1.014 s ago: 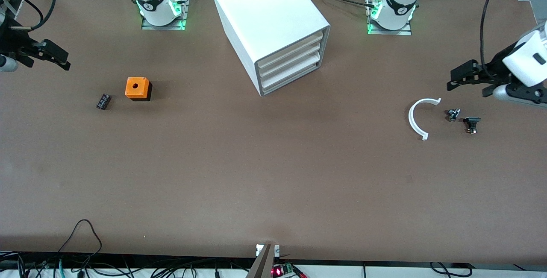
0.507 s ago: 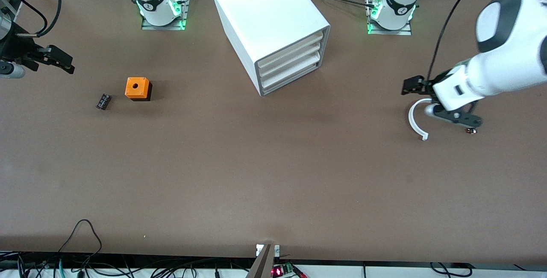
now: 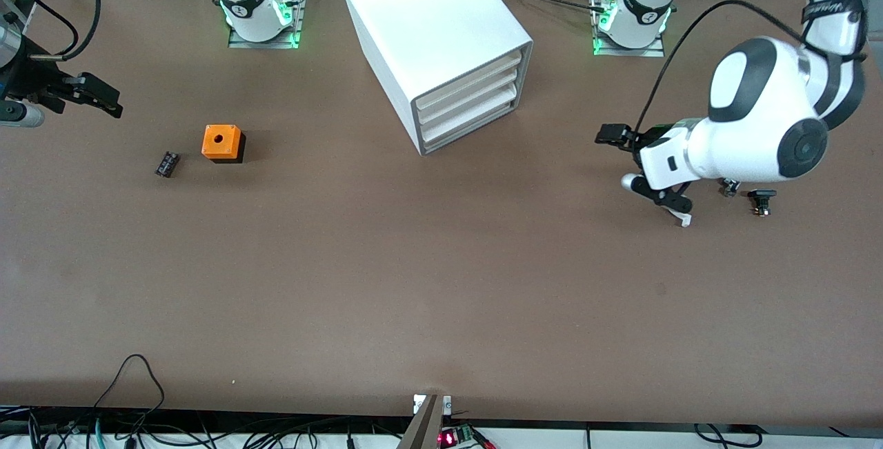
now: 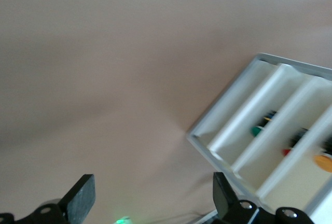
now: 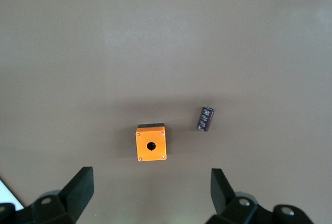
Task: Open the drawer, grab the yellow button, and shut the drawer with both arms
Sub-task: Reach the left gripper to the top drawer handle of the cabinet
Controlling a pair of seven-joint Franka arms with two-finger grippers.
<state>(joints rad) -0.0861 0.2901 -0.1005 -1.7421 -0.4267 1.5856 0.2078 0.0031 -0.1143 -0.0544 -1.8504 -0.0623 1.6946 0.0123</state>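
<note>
Starting at the right arm's end of the counter [image 3: 441,311]: the right gripper [image 5: 150,195] hangs over bare surface with its jaws spread wide and nothing between them. That arm waits, looking down on the small black block [image 3: 167,163] and, just beside it, the orange box with a hole [image 3: 222,143]. Neither is the target. On to mid-counter, where the white drawer cabinet [image 3: 441,42] stands at an angle near the bases, its three drawers stacked and all flush in the front view. Nothing is opened yet! The left wrist view peers in over the low drawer fronts: an orange cap [image 4: 322,162] shows inside, and that looks like the button, though which drawer holds it I cannot tell. Next, the left gripper [image 4: 153,203], jaws wide apart and empty, is well above the counter and pointed at the cabinet's face, probably lining up for a pull. Under that arm lies a white curved piece [image 3: 683,218], with two small dark parts [image 3: 761,201] near it. There's wide bare counter in front of the drawers, so a drawer has room to slide out, and both counter edges are well away.
</note>
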